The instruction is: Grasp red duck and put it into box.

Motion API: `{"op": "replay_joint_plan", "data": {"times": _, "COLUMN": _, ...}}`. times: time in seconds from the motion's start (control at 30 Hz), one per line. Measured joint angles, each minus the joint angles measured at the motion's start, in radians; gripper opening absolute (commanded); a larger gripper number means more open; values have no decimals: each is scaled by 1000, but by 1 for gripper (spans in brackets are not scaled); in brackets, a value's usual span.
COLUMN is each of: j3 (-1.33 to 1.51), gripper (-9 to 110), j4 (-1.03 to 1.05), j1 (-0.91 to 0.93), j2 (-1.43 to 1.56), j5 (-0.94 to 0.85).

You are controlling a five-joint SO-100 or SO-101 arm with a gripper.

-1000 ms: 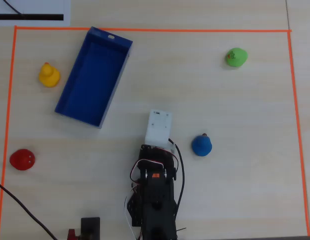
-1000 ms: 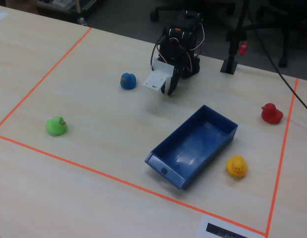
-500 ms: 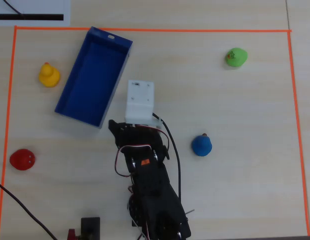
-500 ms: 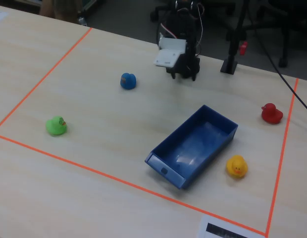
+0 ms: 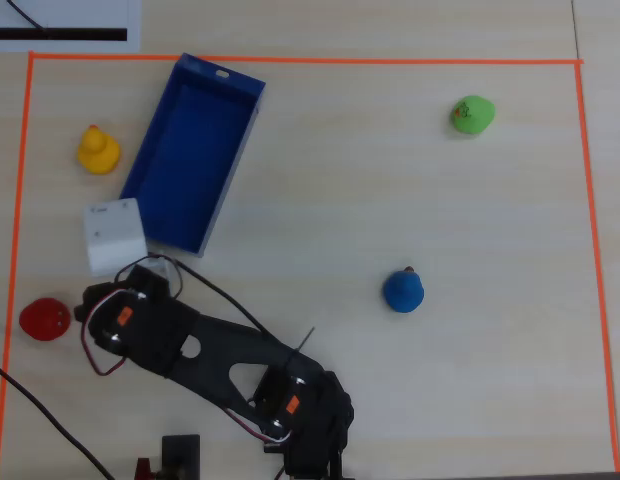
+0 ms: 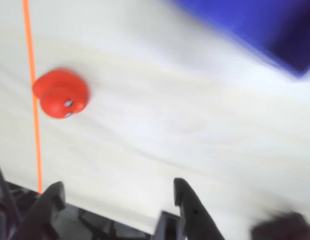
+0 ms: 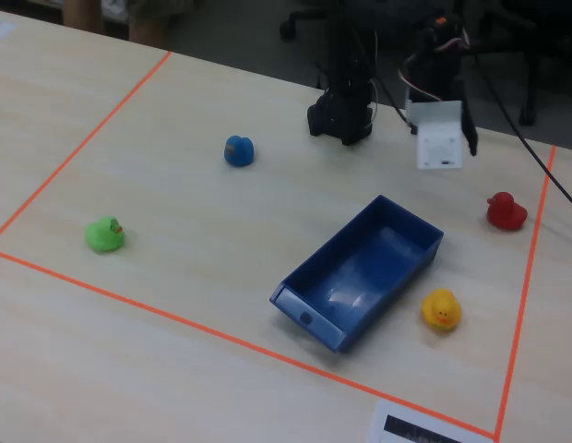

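Note:
The red duck (image 5: 44, 319) sits on the table by the left orange tape line in the overhead view. It also shows in the wrist view (image 6: 60, 94) and in the fixed view (image 7: 505, 211). The open blue box (image 5: 185, 160) lies empty, up and right of the duck; a blurred corner of the box (image 6: 265, 25) shows in the wrist view. My gripper (image 6: 117, 192) is open and empty above the table, with the duck ahead and to its left. In the overhead view the black gripper body hides the fingers.
A yellow duck (image 5: 97, 150) stands left of the box, a blue duck (image 5: 402, 290) mid-table, and a green duck (image 5: 472, 115) far right. Orange tape (image 5: 290, 60) borders the work area. The arm's base (image 5: 300, 410) and cables sit at the bottom edge.

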Motion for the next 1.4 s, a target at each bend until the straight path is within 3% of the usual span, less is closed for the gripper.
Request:
{"op": "replay_joint_plan", "data": {"times": 0.27, "j3": -219, "gripper": 32, "j4": -51, "j1": -49, "j2": -222, "j5": 21}}
{"op": "replay_joint_plan", "data": {"times": 0.6, "j3": -250, "gripper": 35, "j4": -213, "j1": -61, "j2": -459, "j5": 21}}
{"op": "replay_joint_plan", "data": {"times": 1.4, "j3": -272, "gripper": 34, "j4": -288, "j1": -104, "j2": -572, "j5": 66}}
